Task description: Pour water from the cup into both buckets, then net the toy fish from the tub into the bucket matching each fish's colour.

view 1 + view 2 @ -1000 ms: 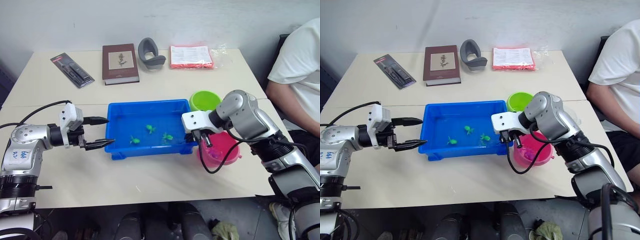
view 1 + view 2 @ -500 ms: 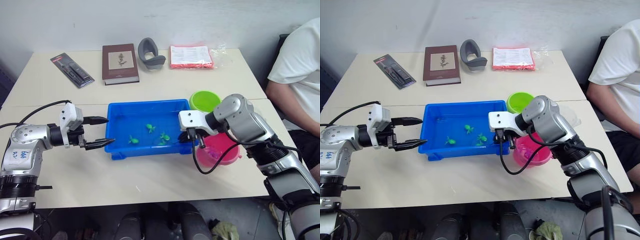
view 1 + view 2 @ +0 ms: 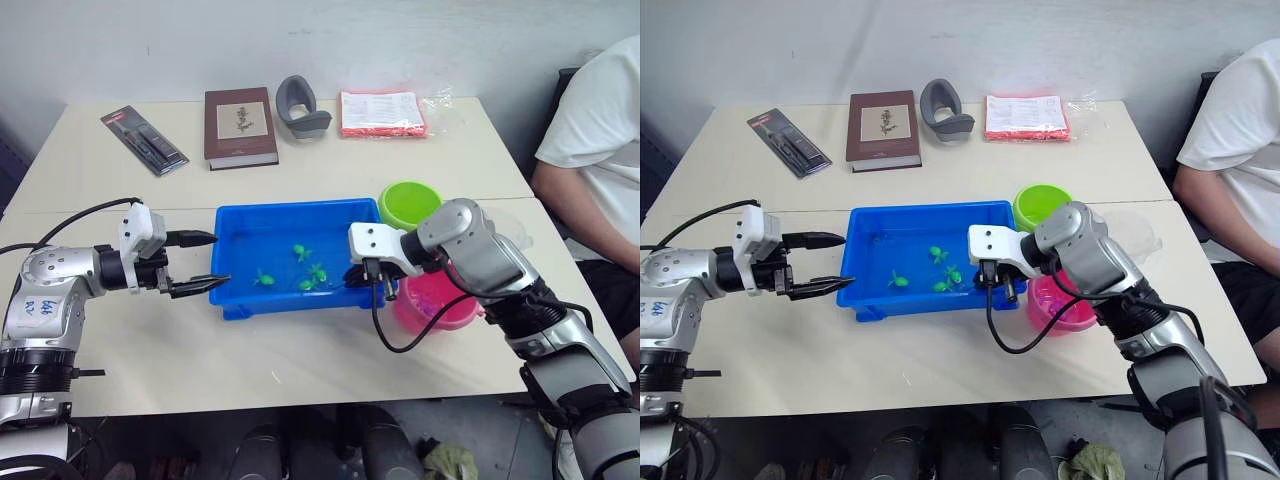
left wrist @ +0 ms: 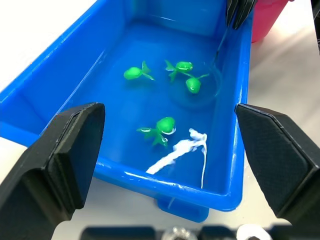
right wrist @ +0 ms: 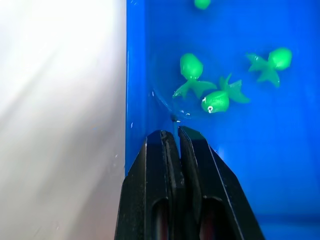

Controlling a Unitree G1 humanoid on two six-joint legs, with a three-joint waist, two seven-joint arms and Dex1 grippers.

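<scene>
The blue tub (image 3: 232, 292) sits mid-table holding water and several small green toy fish (image 3: 314, 270). My right gripper (image 3: 368, 274) hangs over the tub's right near corner, shut on the thin handle of a clear net (image 4: 216, 50). The net's ring lies in the water around two green fish (image 5: 216, 100). Open at the tub's left wall is my left gripper (image 3: 219, 261), empty, with fingers (image 4: 65, 145) spread wide. The lime green bucket (image 3: 410, 200) stands behind the tub's right end, the pink bucket (image 3: 445, 300) to its right. A clear cup (image 3: 1135, 232) is partly hidden behind my right arm.
Along the far edge lie a black packaged item (image 3: 143, 140), a brown book (image 3: 240, 125), a grey curved object (image 3: 300, 105) and a red-and-white packet (image 3: 382, 113). A person (image 3: 600, 120) sits at the table's right side. A black cable (image 3: 400, 335) loops below my right wrist.
My right gripper has swung left from beside the pink bucket to the tub's right near corner, and the net now sits in the water among the fish. The left arm stayed put.
</scene>
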